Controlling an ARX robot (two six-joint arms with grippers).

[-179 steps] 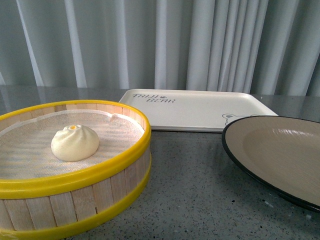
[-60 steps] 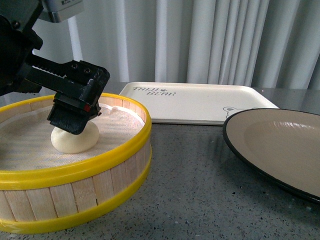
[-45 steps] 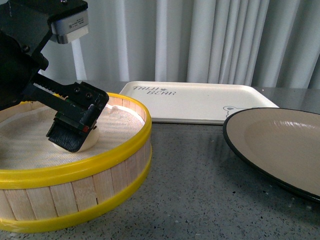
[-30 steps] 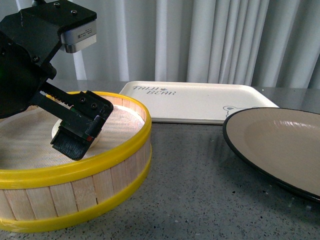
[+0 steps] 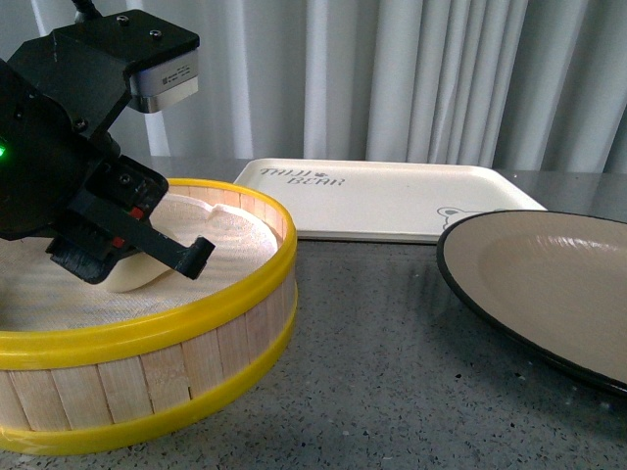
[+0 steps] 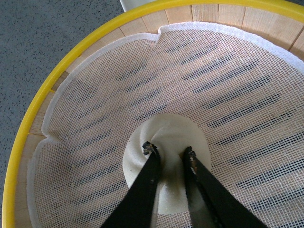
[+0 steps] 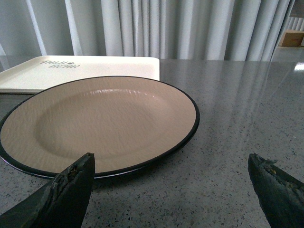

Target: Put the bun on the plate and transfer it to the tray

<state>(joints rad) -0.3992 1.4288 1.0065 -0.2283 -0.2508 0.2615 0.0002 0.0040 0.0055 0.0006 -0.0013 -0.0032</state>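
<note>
The cream-white bun [image 6: 166, 137] lies on the mesh liner inside the steamer basket. My left gripper [image 6: 169, 151] is shut on the bun, its two black fingers pinching the pleated top. In the front view the left gripper [image 5: 132, 255] covers most of the bun [image 5: 132, 277]. The taupe plate [image 5: 549, 294] with a black rim sits at the right, and it fills the right wrist view as the plate [image 7: 95, 121]. My right gripper [image 7: 171, 183] is open just short of the plate's near rim. The cream tray [image 5: 382, 201] lies at the back.
The round yellow-rimmed steamer basket [image 5: 196, 328] stands at the front left, lined with white mesh [image 6: 228, 80]. Grey speckled tabletop [image 5: 392, 382] lies between basket and plate. Pale curtains hang behind the table.
The left arm came in and lowered into the basket. Its gripper turned and its fingers closed on the bun. The plate and tray have not moved.
</note>
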